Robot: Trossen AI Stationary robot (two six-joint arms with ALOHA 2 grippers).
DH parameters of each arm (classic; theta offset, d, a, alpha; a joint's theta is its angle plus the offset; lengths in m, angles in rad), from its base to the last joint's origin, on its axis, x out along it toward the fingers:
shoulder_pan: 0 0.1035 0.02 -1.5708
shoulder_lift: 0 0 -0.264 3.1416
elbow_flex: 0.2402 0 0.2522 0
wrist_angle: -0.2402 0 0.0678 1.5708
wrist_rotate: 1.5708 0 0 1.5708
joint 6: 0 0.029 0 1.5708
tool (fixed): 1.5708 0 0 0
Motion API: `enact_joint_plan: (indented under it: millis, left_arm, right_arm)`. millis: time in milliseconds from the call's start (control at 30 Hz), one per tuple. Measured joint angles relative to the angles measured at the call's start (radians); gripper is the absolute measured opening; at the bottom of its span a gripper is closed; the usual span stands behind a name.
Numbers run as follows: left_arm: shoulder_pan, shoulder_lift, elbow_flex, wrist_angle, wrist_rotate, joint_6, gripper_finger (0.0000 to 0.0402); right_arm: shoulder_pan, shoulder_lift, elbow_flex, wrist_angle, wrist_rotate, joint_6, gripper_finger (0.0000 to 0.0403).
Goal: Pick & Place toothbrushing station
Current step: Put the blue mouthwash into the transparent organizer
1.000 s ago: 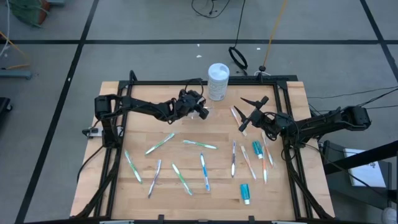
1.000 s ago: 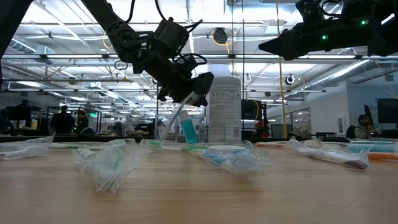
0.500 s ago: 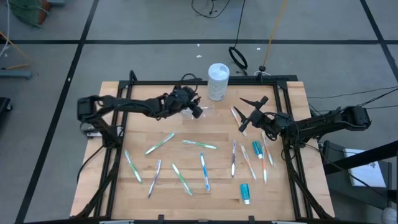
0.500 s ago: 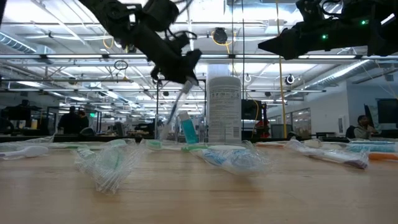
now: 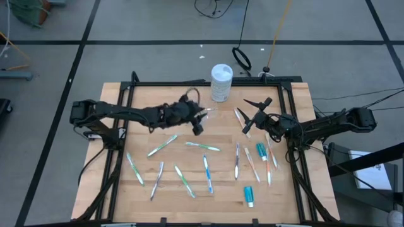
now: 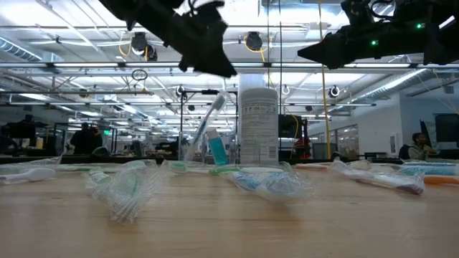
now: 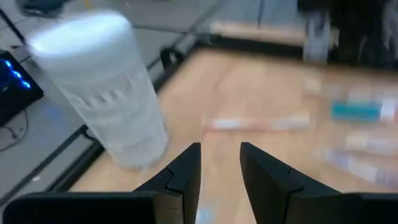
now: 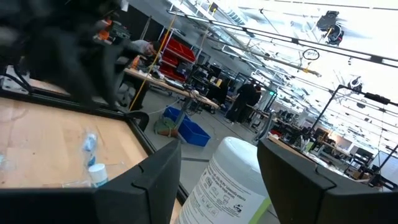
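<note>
My left claw (image 5: 197, 124), spread and empty, is hovering near six loose toothbrushes (image 5: 163, 145). The toothbrushing station (image 6: 195, 152) is standing on the desk (image 5: 151, 94) just beside one white tub (image 5: 221, 82). My right claw (image 5: 247, 117) is hanging spread near two teal tubes (image 5: 261, 150).

Small clear plastic toothbrushing station (image 6: 204, 147), standing upright on the table, holding a leaning toothbrush and a blue tube, just beside the white lidded tub (image 6: 258, 125), apart from it
</note>
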Motion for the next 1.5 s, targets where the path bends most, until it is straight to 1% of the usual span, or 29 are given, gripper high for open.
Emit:
enact_joint_plan:
  millis: [133,200,267,333,400,467,533,600,867,967,1033,1067,1100,1233,1267,1333,1500]
  left_arm:
    - [-0.035,0.052,-0.001,-0.013,-0.053,0.033,0.0117]
    - [-0.049,0.072,-0.001,-0.010,-0.099,0.070,0.0117]
    - [-0.055,0.081,-0.001,-0.036,-0.184,0.131,0.0117]
    - [-0.055,0.083,-0.001,-0.055,-0.308,0.161,0.0117]
    - [-0.053,0.083,-0.001,-0.062,-0.440,0.145,0.0117]
    - [-0.051,0.076,-0.001,-0.064,-0.536,0.122,0.0117]
    - [-0.046,0.068,-0.001,-0.056,-0.584,0.119,0.0117]
    - [-0.034,0.057,-0.001,-0.063,-0.596,0.126,0.0117]
    - [0.078,0.042,0.000,-0.063,-0.599,0.084,0.0117]
    - [0.128,0.033,0.000,-0.066,-0.597,0.051,0.0117]
    - [0.162,0.020,0.000,-0.096,-0.590,0.007,0.0117]
    - [0.177,0.016,0.000,-0.111,-0.566,-0.023,0.0117]
    - [0.191,0.011,0.000,-0.119,-0.519,-0.058,0.0117]
    - [0.233,-0.009,0.000,-0.169,-0.263,-0.209,0.0118]
    - [0.238,-0.011,0.000,-0.171,-0.219,-0.224,0.0117]
    - [0.240,-0.017,0.000,-0.169,-0.185,-0.227,0.0118]
    - [0.217,-0.041,0.000,-0.156,-0.196,-0.157,0.0118]
  right_arm:
    - [0.000,0.000,0.000,-0.005,0.000,0.000,0.0208]
    - [0.000,0.000,0.000,-0.006,0.000,0.000,0.0208]
    - [0.000,0.000,0.000,-0.008,0.000,0.000,0.0208]
    - [0.000,0.000,0.000,-0.008,0.000,0.000,0.0208]
    - [0.000,0.000,0.000,-0.008,0.000,0.000,0.0208]
    - [0.000,0.000,0.000,-0.008,0.000,0.000,0.0208]
    - [0.000,0.000,0.000,-0.008,0.000,0.000,0.0208]
    - [0.000,0.000,0.000,-0.008,0.000,0.000,0.0208]
    - [0.000,0.000,0.000,-0.008,0.000,0.000,0.0208]
    - [0.000,0.000,0.000,-0.008,0.000,0.000,0.0208]
    - [0.000,0.000,0.000,-0.008,0.000,0.000,0.0208]
    - [0.000,0.000,0.000,-0.008,0.000,0.000,0.0208]
    - [0.000,0.000,0.000,-0.008,0.000,0.000,0.0208]
    - [0.000,0.000,-0.001,-0.008,0.000,0.000,0.0208]
    - [0.000,0.000,-0.001,-0.008,0.000,0.000,0.0208]
    - [0.000,0.000,-0.001,-0.007,0.000,0.000,0.0208]
    - [0.000,0.000,-0.001,-0.007,0.000,0.000,0.0208]
